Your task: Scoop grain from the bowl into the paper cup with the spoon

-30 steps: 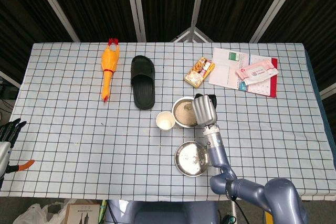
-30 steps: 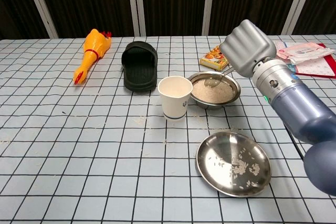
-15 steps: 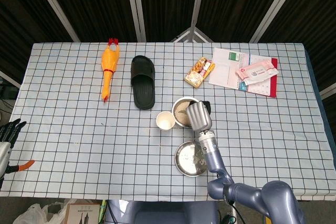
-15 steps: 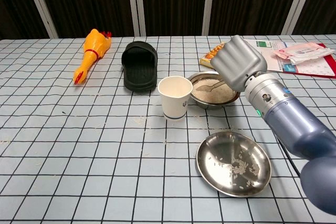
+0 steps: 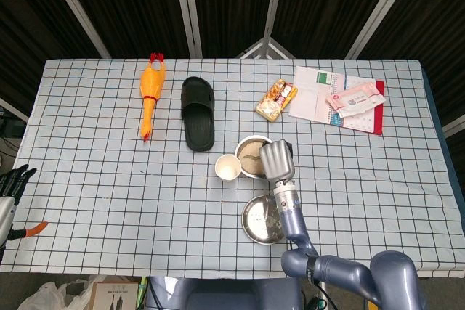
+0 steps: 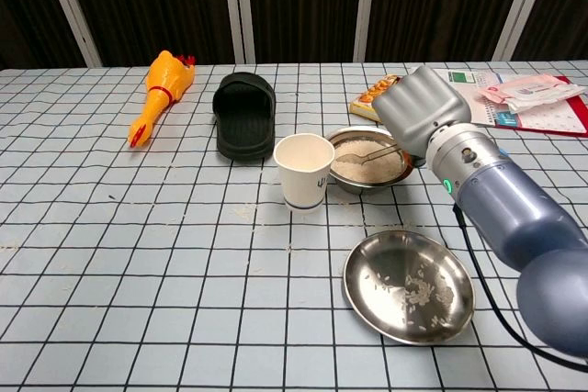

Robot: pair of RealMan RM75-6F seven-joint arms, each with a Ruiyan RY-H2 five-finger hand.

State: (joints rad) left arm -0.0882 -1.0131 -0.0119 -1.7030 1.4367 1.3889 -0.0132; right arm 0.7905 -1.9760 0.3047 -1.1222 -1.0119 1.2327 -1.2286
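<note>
A white paper cup (image 6: 304, 170) (image 5: 228, 168) stands upright just left of the steel bowl of grain (image 6: 397, 172) (image 5: 249, 147). My right hand (image 6: 423, 115) (image 5: 276, 161) hovers over the bowl's right rim and grips a metal spoon (image 6: 356, 160). The spoon lies low across the grain, its tip towards the cup, with no heap of grain on it. In the head view the hand hides all but the spoon's tip. My left hand (image 5: 11, 181) hangs off the table's left edge, fingers apart and holding nothing.
A shallow steel plate (image 6: 367, 305) (image 5: 251, 226) with scattered grains lies in front of the bowl. A black slipper (image 6: 243, 115), a yellow rubber chicken (image 6: 158, 89), a snack packet (image 6: 375, 95) and notebooks (image 5: 334, 98) lie further back. Loose grains dot the cloth near the cup.
My right hand has come down and shifted left over the bowl. The spoon has swept from the far side through the grain towards the cup and is still in the grain.
</note>
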